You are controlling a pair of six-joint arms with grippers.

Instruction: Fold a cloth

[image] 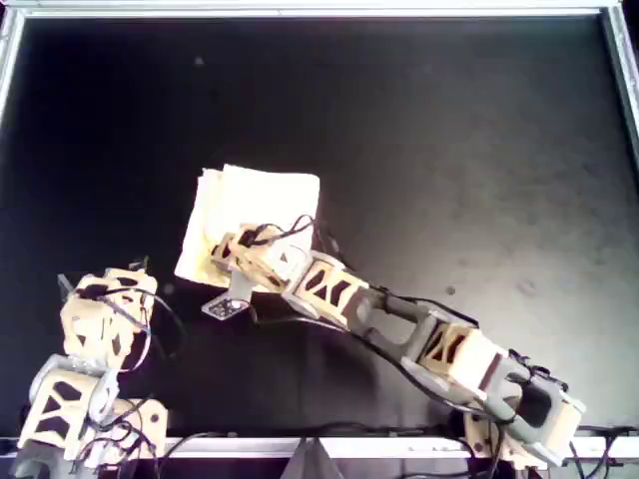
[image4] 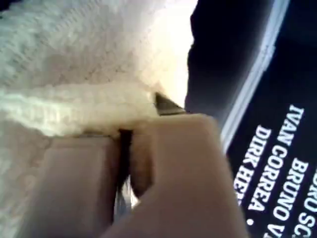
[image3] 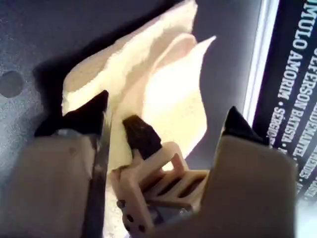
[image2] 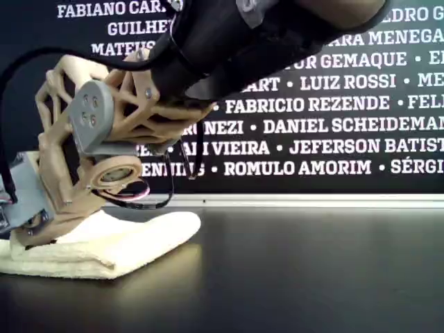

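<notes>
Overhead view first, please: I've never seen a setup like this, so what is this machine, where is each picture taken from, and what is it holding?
These are two jointed robot arms, each ending in a pincer. The overhead view looks straight down on a black table. One arm reaches over the cloth, a pale yellow fabric lying partly folded. The other arm sits drawn back near the table's edge. The exterior view is from table height and shows an arm's end pressing on the cloth. The two wrist views come from cameras on the pincers. My first pincer has cloth between its dark tips, but I cannot tell whether it grips. My second pincer seems closed on a fold. I cannot tell which arm is which.
</notes>
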